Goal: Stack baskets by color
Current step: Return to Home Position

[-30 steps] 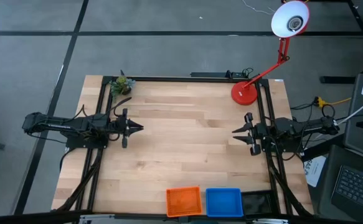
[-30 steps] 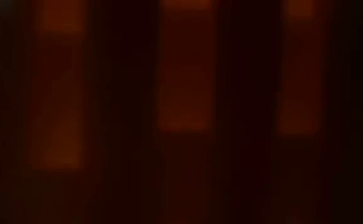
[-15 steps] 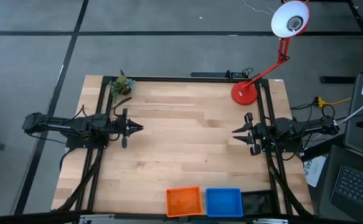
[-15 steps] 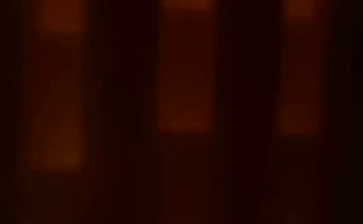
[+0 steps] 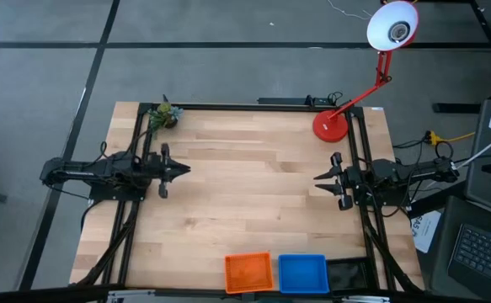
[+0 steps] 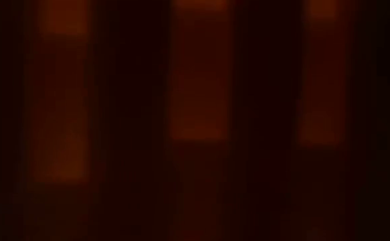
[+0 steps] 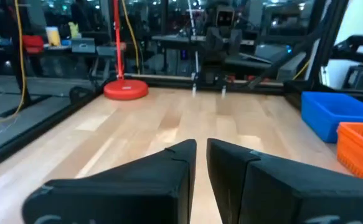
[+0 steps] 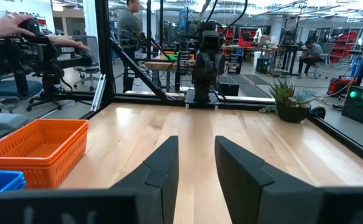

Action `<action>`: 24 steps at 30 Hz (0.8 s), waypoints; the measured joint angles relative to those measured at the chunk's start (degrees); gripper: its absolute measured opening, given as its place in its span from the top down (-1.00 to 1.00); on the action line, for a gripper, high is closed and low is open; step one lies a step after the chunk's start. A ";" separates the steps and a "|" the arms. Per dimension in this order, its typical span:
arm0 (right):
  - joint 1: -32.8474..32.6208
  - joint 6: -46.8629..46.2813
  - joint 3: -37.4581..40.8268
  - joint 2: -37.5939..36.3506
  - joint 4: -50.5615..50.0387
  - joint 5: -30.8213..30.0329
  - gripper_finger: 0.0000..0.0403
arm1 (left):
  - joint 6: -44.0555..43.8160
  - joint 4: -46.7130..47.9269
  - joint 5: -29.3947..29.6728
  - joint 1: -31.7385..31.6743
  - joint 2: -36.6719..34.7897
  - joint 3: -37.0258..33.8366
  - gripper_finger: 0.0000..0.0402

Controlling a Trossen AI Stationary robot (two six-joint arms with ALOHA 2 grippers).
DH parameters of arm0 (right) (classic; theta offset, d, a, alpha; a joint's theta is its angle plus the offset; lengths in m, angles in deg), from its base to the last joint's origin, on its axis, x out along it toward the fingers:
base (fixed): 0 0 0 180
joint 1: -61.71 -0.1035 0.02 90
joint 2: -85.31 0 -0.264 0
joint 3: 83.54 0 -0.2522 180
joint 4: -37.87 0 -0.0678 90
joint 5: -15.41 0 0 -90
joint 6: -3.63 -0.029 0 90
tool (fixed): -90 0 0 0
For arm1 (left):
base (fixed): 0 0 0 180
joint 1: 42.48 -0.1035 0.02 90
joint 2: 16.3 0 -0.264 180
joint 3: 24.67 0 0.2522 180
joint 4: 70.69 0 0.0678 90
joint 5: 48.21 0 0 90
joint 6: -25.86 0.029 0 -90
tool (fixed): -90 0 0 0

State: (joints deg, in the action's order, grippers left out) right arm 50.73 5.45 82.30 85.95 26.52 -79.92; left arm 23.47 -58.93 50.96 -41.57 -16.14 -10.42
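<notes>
Three baskets or basket stacks stand in a row at the table's near edge: orange [image 5: 248,273], blue [image 5: 302,273] and black [image 5: 346,273]. How many are nested in each I cannot tell. The left wrist view shows the blue [image 7: 330,112] and orange [image 7: 362,146] ones, and the right wrist view shows the orange [image 8: 38,149] and blue [image 8: 0,180] ones. My left gripper [image 5: 186,169] [image 7: 201,149] hovers level at the table's left side, with a narrow gap between its fingers. My right gripper [image 5: 317,179] [image 8: 197,146] hovers level at the right side, open. Both are far from the baskets and hold nothing.
A red desk lamp stands on its base [image 5: 331,124] at the far right corner. A small potted plant [image 5: 165,114] sits at the far left corner. A black frame rail [image 5: 253,106] rims the table. Beyond the table, a person's hand [image 8: 19,25] rests on equipment. The low view shows only dark orange bars.
My left arm has risen a little, and its gripper has turned slightly. The baskets and my right arm have kept still.
</notes>
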 joint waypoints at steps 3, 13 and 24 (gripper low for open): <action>0.00 0.00 0.00 0.00 0.01 -0.01 0.47 | 0.00 0.34 -1.84 -0.02 0.00 0.00 0.84; 0.00 -0.01 0.00 -0.04 0.01 -0.01 0.47 | -0.02 0.13 -5.64 0.00 0.34 -0.04 0.84; 0.00 -0.02 0.00 -0.02 0.01 -0.01 0.47 | -0.02 0.04 -5.62 0.00 0.57 -0.04 0.84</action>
State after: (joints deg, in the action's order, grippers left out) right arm 50.73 5.43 82.30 85.93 26.53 -79.93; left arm 23.44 -58.89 45.34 -41.57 -15.57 -10.46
